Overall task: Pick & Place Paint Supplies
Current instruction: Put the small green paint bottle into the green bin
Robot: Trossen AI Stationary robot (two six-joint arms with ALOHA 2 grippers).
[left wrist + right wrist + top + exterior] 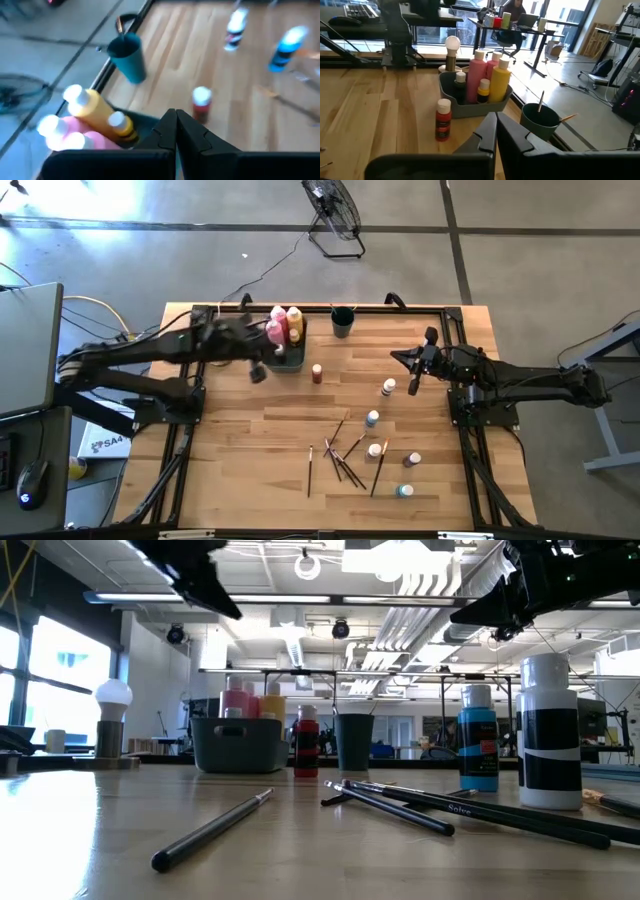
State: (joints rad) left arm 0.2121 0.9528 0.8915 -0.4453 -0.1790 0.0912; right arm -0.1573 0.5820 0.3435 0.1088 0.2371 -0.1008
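A dark grey bin [292, 360] at the table's far left holds tall pink [476, 72] and yellow [500, 80] squeeze bottles and small capped bottles. A red paint bottle [317, 373] stands just right of the bin. A teal cup [343, 322] holds a brush. Several small white-capped paint bottles [388, 388] and thin dark paintbrushes [345, 455] are spread over the table's right and near part. My left gripper [175, 120] is shut and empty, raised above the bin. My right gripper [396, 357] is shut and empty, raised over the table's right side and pointing left.
A white knob on a tan base [258, 373] stands left of the bin. Black frame rails [460, 430] run along the table's edges. A fan [333, 210] stands on the floor beyond the far edge. Bare wood [250, 450] lies at the near left.
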